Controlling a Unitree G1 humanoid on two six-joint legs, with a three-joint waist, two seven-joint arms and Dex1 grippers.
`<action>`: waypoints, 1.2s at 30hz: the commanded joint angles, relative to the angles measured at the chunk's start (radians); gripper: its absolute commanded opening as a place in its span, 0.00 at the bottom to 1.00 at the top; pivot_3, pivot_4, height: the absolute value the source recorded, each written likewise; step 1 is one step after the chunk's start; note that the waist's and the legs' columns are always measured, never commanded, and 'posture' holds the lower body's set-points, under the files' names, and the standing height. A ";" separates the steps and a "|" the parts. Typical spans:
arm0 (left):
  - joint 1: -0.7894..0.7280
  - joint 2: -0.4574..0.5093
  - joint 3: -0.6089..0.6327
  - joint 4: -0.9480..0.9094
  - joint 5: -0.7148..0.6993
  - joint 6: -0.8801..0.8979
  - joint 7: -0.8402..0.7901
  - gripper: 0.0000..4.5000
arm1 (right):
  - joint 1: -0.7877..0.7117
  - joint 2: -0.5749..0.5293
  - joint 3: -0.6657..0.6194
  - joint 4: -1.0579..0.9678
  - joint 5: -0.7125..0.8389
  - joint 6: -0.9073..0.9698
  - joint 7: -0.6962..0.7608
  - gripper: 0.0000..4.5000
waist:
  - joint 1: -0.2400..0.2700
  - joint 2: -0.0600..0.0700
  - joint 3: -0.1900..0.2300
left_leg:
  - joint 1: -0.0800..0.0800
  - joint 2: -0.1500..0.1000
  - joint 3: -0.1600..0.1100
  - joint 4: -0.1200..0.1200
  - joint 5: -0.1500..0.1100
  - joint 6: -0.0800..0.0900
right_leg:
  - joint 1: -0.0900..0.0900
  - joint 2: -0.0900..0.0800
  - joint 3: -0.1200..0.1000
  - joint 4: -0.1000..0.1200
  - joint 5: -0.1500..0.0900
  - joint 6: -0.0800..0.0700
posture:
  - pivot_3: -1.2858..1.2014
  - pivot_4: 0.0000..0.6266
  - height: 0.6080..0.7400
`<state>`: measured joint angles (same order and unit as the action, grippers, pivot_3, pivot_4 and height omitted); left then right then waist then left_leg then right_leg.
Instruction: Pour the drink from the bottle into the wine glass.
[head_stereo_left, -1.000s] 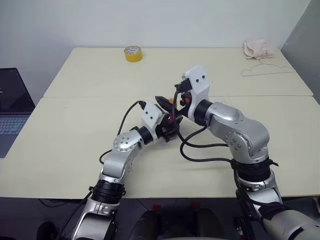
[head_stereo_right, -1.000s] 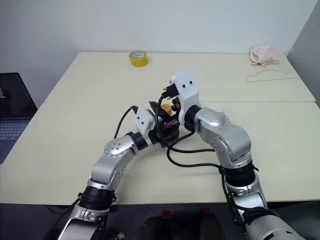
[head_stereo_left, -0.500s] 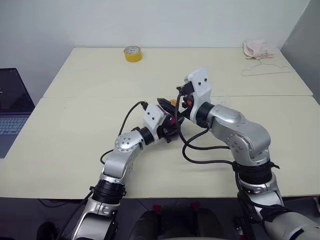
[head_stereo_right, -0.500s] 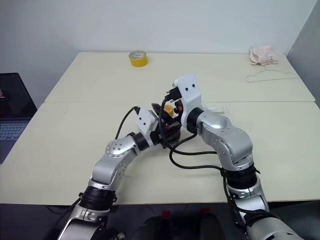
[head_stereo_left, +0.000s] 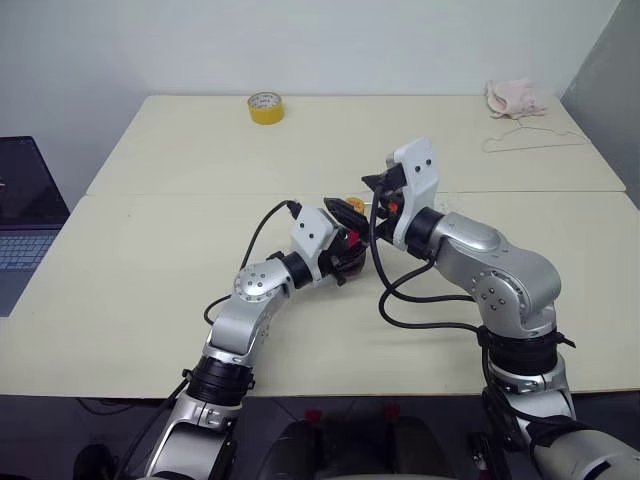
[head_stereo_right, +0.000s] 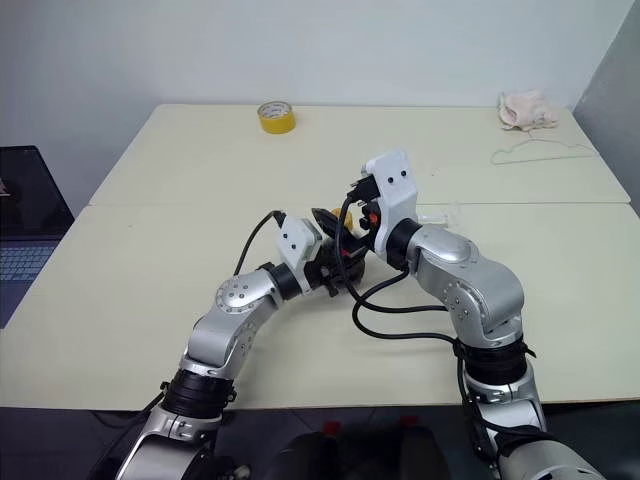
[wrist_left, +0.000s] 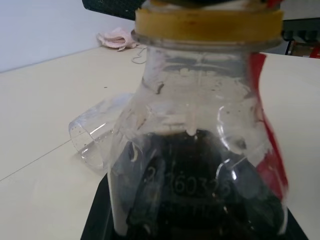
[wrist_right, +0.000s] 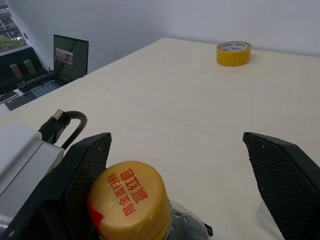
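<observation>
Near the middle of the pale worktop (head_stereo_left: 140, 290), just this side of the seam where its two halves meet, the left pincer (head_stereo_left: 345, 258) is clamped tight around the bottle (wrist_left: 200, 150), holding it upright. The dark drink (wrist_left: 200, 210) fills only the lower part of the round body, and the yellow cap (wrist_right: 131, 200) is on. The right pincer (wrist_right: 180, 165) hovers just above that cap with its two black fingers (wrist_right: 282, 175) spread wide, one on each side, neither touching the cap.

The wine glass (wrist_left: 95, 137) lies on its side on the worktop just beyond the bottle, its open rim toward the left wrist camera; its stem and foot are hidden behind the bottle. In the head views it shows only as a faint glint to the right of the arms, near the seam (head_stereo_right: 437, 213).

There is plenty of free surface around the arms: the near half of the worktop is bare out to both side edges and to the front edge. On the far half, a yellow tape roll (head_stereo_left: 266, 107) sits close to the back edge, and a crumpled pinkish cloth (head_stereo_left: 515, 98) and a thin wire hanger (head_stereo_left: 535, 138) lie near the far right corner. A laptop (head_stereo_left: 25, 210) stands off the left edge, well apart.
</observation>
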<state>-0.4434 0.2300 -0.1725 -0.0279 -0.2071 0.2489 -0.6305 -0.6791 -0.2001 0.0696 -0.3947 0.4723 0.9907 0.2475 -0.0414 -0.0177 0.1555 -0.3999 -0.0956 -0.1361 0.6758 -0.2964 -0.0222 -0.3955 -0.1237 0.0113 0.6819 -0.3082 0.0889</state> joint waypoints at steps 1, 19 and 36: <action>-0.016 0.005 0.030 -0.028 -0.010 -0.049 -0.005 0.30 | 0.014 -0.041 -0.089 -0.035 -0.014 0.004 -0.030 1.00 | 0.000 0.000 0.000 | 0.000 0.000 0.000 0.000 0.000 0.000 | 0.000 0.000 0.000 0.000 0.000 0.000 | 0.52 0.24 1.00; -0.013 0.013 0.035 -0.025 -0.011 -0.049 -0.018 0.30 | 0.056 -0.081 -0.131 -0.100 0.094 0.038 -0.015 1.00 | 0.001 0.000 0.000 | 0.000 0.000 0.000 0.000 0.000 0.000 | 0.000 0.000 0.000 0.000 0.000 0.000 | 0.52 0.24 1.00; -0.013 0.018 0.067 -0.012 -0.024 -0.042 -0.010 0.30 | 0.073 -0.090 -0.132 -0.126 0.120 0.033 0.005 1.00 | 0.003 0.000 0.000 | 0.000 0.000 0.000 0.000 0.000 0.000 | 0.000 0.000 0.000 0.000 0.000 0.000 | 0.52 0.24 1.00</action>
<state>-0.4430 0.2470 -0.1446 -0.0200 -0.2081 0.2298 -0.6457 -0.6006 -0.2836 -0.0536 -0.4767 0.5731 1.0370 0.2407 -0.0381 -0.0177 0.1555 -0.3999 -0.0956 -0.1358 0.6757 -0.2964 -0.0222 -0.3953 -0.1237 0.0115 0.6818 -0.3082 0.0889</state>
